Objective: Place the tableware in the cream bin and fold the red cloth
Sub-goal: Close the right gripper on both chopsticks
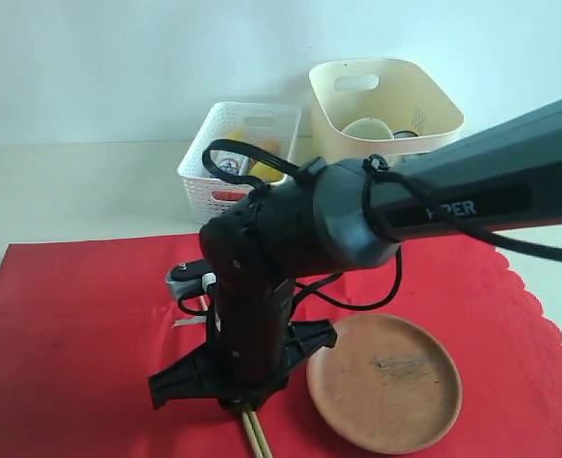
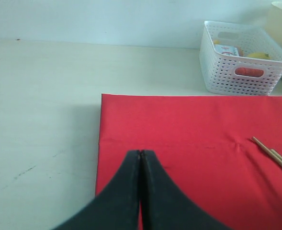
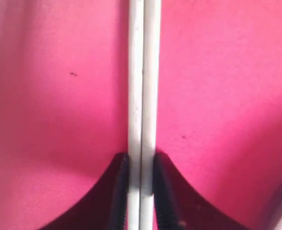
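Pale off-white surface [image 1: 71,191] runs back to a plain light wall, and most of its near part is covered by the red cloth [image 1: 80,324], spread flat with its scalloped edge on the right. Nearest the camera, the pair of wooden chopsticks [image 1: 254,434] lies on the cloth, side by side. The right hand [image 1: 246,405] points straight down onto them. The right wrist view shows its two dark fingers [image 3: 119,191] pressed against either side of the pair [image 3: 141,96] - closed on the sticks, which rest on the fabric. Just to the right of that hand sits the round brown plate [image 1: 385,382], upright on the cloth and apart from the hand.

The left hand [image 2: 140,155] shows only in its own wrist view: fingertips shut together, nothing between them, hanging above the cloth near one straight edge.

Beyond the cloth's far edge, on the bare surface, stands the white lattice basket [image 1: 238,157] with yellow and red items inside. Just beside it, to the right and slightly farther back, is the cream bin [image 1: 433,95] - a pale green bowl [image 1: 366,127] lies in it.
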Controlling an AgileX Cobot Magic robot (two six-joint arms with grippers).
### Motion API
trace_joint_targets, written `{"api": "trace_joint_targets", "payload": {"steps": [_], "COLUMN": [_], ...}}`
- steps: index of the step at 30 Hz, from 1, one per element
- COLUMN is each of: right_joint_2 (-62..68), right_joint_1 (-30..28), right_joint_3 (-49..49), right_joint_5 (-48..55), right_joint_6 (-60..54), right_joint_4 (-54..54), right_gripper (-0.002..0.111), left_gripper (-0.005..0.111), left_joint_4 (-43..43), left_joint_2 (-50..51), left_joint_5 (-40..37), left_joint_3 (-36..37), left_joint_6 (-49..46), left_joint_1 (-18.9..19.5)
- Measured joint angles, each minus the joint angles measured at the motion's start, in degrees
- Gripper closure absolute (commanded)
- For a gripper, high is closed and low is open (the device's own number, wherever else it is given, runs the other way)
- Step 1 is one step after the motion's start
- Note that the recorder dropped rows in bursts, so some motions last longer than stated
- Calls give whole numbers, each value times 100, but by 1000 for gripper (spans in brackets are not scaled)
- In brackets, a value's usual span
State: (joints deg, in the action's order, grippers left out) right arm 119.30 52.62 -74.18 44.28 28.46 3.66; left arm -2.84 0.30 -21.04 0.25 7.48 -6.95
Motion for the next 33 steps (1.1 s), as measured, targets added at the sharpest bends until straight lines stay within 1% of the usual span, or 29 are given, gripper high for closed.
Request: {"api": "trace_joint_targets", "payload": {"steps": [7, 24, 31, 33], "right_joint_2": [-191, -2043, -2081, -1941], "right_joint_1": [130, 130, 130, 130], "right_joint_3": [-3, -3, -3, -3], "right_joint_5": [26, 61, 400, 474], "right_joint_6": [24, 24, -246, -333], "right_joint_4": [0, -185, -185, -185], "right_gripper": [108, 108, 108, 106], "left_gripper": [107, 107, 107, 107], "left_joint_4": [0, 0, 0, 0], "left_joint_2": [0, 0, 0, 0], "left_joint_5": [0, 0, 0, 0], "left_joint_3": [0, 0, 0, 0], "left_joint_6": [0, 0, 0, 0], "left_joint_1": [0, 0, 0, 0]}}
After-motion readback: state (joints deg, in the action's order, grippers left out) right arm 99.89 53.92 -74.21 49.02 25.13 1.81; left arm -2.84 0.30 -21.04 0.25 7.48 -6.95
